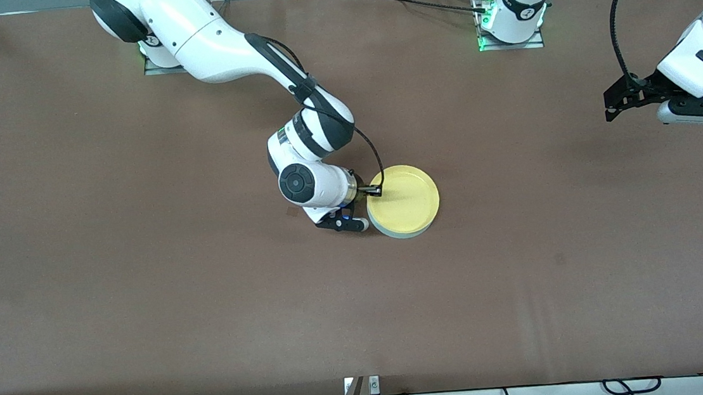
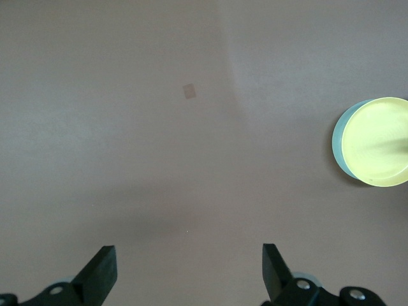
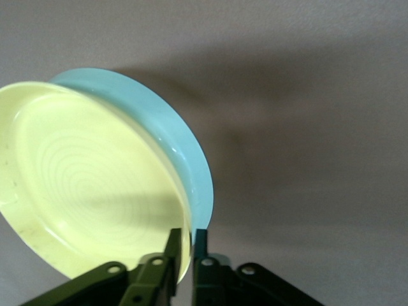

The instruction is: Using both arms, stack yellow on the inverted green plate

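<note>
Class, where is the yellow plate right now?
The yellow plate sits on the green plate mid-table, its rim pinched by the right gripper.

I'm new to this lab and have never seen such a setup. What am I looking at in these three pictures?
Two white robot arms stand at a brown table. One picture looks down from across it; the other two come from cameras on the arms' wrists. Mid-table, a yellow plate sits on an upturned green plate. The right gripper is closed on the yellow plate's rim. The left gripper waits, open, above bare table at the left arm's end, holding nothing.
</note>
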Motion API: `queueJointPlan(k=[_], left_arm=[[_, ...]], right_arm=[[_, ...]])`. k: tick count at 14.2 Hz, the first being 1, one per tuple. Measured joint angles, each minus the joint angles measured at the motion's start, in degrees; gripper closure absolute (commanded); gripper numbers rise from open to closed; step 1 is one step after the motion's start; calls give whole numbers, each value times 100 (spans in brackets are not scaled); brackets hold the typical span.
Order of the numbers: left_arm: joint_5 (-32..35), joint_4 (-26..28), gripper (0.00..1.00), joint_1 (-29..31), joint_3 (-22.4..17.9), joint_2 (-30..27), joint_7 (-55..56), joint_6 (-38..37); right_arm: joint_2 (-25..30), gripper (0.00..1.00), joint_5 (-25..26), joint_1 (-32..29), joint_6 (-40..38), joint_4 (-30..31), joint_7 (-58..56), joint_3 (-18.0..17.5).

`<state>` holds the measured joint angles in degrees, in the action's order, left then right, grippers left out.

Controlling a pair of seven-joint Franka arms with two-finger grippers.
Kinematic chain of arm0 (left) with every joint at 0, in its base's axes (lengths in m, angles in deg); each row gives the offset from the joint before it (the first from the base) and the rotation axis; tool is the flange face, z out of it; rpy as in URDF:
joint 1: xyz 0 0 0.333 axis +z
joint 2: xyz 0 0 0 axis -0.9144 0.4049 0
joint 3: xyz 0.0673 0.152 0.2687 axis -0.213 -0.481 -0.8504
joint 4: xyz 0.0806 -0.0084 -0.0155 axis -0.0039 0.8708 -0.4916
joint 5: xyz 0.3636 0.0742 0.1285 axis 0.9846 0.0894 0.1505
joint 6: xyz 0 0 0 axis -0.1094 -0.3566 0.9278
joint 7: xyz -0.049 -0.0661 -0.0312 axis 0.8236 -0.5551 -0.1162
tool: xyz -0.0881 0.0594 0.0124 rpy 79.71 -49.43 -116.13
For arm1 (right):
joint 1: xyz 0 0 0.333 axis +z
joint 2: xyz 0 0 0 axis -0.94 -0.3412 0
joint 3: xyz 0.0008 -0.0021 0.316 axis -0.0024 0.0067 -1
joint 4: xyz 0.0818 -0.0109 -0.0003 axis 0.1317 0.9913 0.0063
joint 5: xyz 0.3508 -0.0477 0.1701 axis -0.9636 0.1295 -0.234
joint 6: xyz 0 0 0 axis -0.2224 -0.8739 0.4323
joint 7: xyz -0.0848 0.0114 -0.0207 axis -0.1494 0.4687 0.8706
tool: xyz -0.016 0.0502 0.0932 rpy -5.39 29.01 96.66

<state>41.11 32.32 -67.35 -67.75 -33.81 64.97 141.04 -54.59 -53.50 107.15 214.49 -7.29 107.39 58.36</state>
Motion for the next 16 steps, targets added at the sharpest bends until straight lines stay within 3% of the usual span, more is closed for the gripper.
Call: queueJointPlan(k=[5, 8, 12, 16], left_arm=[[0, -10, 0, 0, 20, 0, 0, -8], [0, -16, 0, 0, 24, 0, 1, -8], [0, -41, 0, 0, 33, 0, 1, -14], [0, -71, 0, 0, 76, 0, 1, -128]], right_arm=[[130, 0, 14, -59, -158, -233, 32, 109], [589, 0, 187, -258, -1174, -352, -3, 538], [1316, 0, 839, -445, -2266, -374, -485, 1084], [1732, 0, 1246, -522, -3060, -370, -1513, 1983]])
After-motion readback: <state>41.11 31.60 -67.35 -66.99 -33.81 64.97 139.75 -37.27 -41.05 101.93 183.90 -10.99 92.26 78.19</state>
